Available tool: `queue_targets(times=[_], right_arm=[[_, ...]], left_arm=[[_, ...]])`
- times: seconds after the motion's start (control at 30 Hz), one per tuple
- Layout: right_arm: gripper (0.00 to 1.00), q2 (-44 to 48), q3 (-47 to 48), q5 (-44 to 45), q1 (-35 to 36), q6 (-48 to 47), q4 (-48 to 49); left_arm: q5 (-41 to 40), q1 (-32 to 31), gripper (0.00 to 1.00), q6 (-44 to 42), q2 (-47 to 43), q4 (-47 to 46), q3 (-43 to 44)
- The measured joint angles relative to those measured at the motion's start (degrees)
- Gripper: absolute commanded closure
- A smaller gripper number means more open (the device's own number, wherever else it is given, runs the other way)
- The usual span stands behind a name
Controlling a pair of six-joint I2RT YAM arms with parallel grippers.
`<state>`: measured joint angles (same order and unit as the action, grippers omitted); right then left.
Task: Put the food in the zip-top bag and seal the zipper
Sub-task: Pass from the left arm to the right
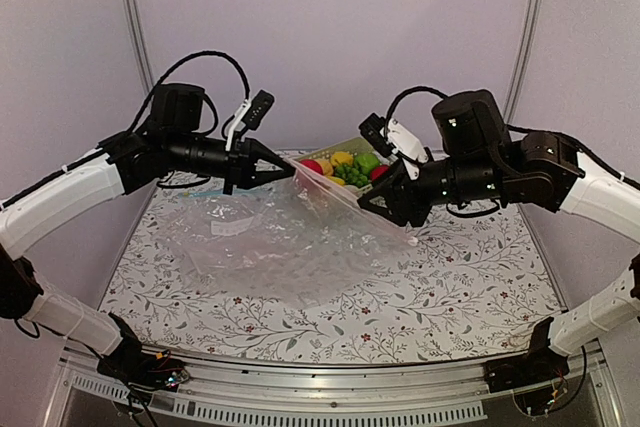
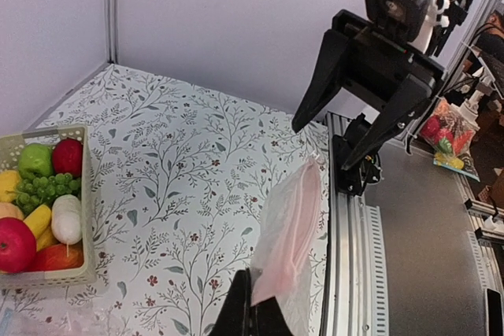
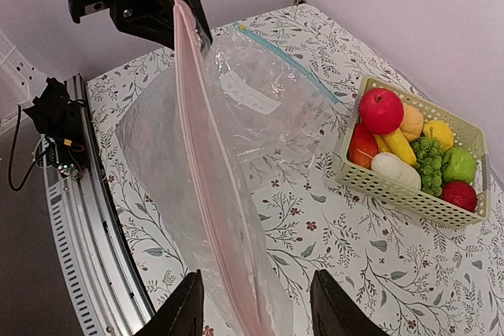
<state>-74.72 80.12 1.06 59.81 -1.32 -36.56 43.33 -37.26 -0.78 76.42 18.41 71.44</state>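
- Toward the middle of the surface [image 1: 480,282] you have the body of the zip-top bag [image 1: 300,252]. It is crumpled clear plastic sagging onto the flowered cover.
- Above it the mouth is lifted on edge. The zipper [image 3: 208,163] runs as a straight pink line from one arm to the other.
- Your right gripper [image 3: 256,289] has its jaws apart, one on either side of the pink strip. Neither finger is seen pressing the plastic.
- Your left gripper [image 1: 282,173] has its jaws clamped on the far end of that strip and holds it clear of the surface.
- Beyond the lifted mouth, toward the left edge, the other side of the same bag [image 3: 268,88], with a blue strip and a white label, lies flat.
- At the far edge, about midway along it, stands a pale basket [image 3: 409,197] holding the food [image 1: 345,165]:
  - red apple [image 3: 381,110]
  - peach [image 3: 411,122]
  - lemon [image 3: 435,131]
  - banana [image 3: 399,147]
  - white oblong piece [image 3: 394,169]
  - green grapes [image 3: 429,164]
  - green fruit [image 3: 458,164]
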Motion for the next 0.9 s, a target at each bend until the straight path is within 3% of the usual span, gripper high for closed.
queue_targets(times=[0.63, 0.8, 0.9], right_arm=[[0.75, -5.7, 2.0, -3.4, -1.4, 0.4, -2.0], [0.97, -6.4, 2.0, -4.7, -1.4, 0.6, -1.9], [1.00, -6.4, 2.0, -5.8, -1.4, 0.7, -1.5]], left_arm=[[0.2, -1.3, 1.00, -0.5, 1.2, 0.8, 0.5], [0.4, -1.4, 1.00, -0.6, 1.6, 0.9, 0.5], [0.2, -1.4, 1.00, -0.6, 1.6, 0.9, 0.5]])
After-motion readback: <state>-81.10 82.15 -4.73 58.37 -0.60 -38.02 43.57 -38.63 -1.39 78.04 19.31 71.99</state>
